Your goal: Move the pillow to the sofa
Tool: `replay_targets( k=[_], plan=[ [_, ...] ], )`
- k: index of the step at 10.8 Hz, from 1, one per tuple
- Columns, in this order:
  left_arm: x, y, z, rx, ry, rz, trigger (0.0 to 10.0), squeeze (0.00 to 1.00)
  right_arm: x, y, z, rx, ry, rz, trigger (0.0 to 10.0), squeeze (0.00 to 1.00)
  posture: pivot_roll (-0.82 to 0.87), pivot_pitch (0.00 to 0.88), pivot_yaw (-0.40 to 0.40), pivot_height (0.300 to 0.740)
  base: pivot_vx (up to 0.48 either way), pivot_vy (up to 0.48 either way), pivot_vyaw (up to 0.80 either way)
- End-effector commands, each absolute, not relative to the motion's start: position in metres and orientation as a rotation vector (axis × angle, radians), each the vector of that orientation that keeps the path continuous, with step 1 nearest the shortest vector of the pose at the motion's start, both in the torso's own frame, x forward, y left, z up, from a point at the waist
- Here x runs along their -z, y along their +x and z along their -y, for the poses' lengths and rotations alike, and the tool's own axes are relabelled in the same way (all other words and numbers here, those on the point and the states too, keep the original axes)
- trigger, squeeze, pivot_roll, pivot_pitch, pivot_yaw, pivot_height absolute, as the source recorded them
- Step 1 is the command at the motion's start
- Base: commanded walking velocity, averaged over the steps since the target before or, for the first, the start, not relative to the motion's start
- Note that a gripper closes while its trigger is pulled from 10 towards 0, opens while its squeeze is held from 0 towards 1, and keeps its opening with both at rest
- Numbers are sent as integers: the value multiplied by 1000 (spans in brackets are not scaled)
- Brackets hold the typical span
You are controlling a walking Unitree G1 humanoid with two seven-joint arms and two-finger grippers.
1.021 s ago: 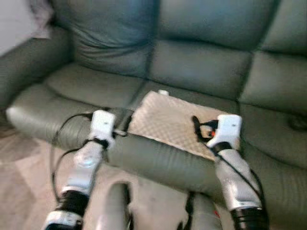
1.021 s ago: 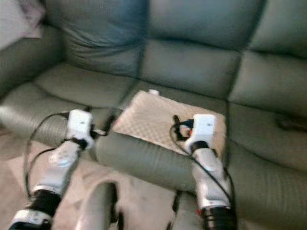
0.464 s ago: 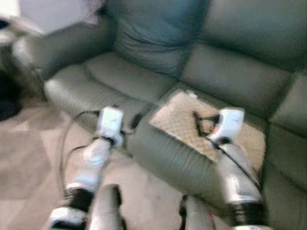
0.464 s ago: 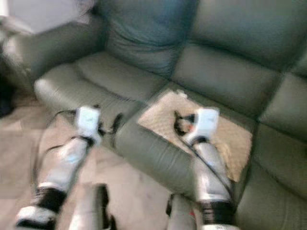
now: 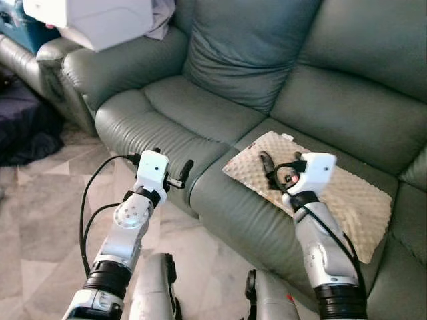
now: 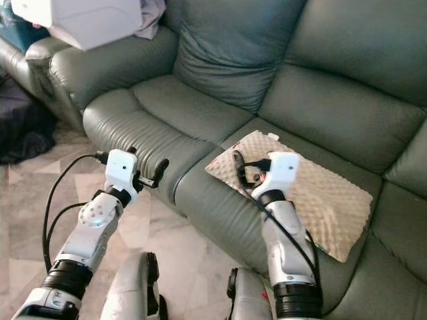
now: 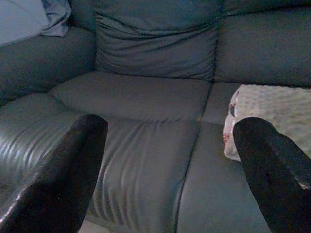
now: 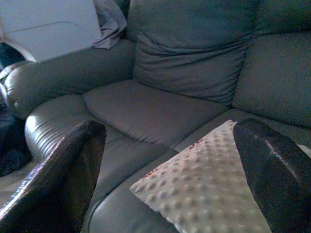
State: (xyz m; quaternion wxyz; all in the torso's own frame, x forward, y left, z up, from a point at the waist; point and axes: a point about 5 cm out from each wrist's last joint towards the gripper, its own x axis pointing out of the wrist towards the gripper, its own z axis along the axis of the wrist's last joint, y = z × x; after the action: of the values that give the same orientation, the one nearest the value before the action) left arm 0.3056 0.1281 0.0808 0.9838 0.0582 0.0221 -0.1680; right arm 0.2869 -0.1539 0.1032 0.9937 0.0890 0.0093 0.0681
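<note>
left hand (image 5: pixel 185 172) spread open and empty at the front edge of the green sofa (image 5: pixel 200 113), beige dimpled pillow (image 5: pixel 347 200) flat on the middle seat, right hand (image 5: pixel 268 168) open, empty, over its near corner.

Pillow (image 5: pixel 347 200) partly behind right arm; sofa (image 5: pixel 220 167) cropped.
</note>
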Motion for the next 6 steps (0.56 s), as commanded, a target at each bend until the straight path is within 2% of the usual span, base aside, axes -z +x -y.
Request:
replay_targets(
  k=[1,6],
  plan=[
    [-87,309,-126,344,128,-27,10000,0,-112,289,155,-140,169,18,10000,0,-69,0,-7,668,0,0,0],
    [-88,311,-123,348,124,-26,10000,0,-115,291,159,-120,154,32,10000,0,-77,0,-9,740,0,0,0]
  ],
)
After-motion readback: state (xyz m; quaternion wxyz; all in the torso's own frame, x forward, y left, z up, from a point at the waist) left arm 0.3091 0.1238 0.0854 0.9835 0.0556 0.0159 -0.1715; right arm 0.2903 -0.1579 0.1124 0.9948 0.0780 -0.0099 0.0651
